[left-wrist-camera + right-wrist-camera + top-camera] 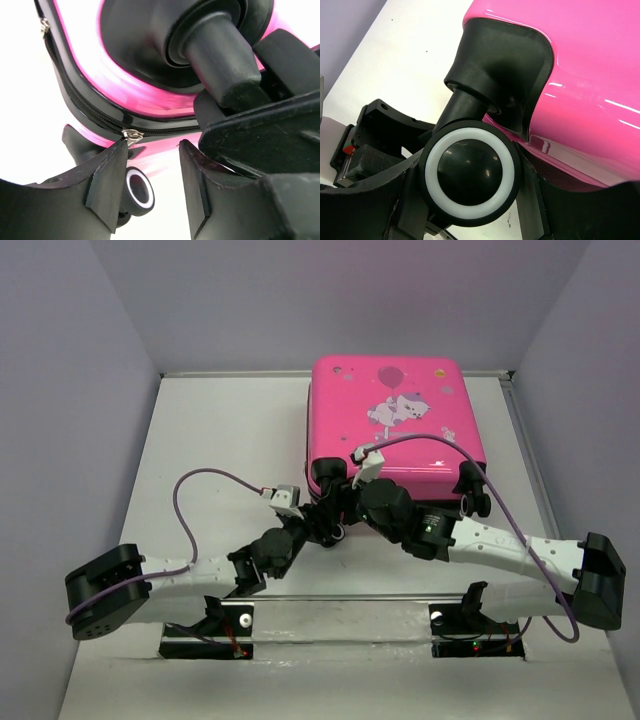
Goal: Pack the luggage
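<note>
Our right gripper (470, 212) has its jaws clamped on a wheel (469, 172), steadying the luggage (395, 420); our left gripper (152, 152) holds its jaws apart at the zipper pull (131, 135).

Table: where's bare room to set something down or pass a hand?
Free: the wide table patch between left wall and luggage; a narrow strip between luggage and right wall. Crowded: the luggage's near-left corner, where left gripper and right gripper meet, the right clamping a wheel.

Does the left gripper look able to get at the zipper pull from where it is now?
Probably yes: the zipper pull sits right at one fingertip of the open left gripper, with nothing between them.
</note>
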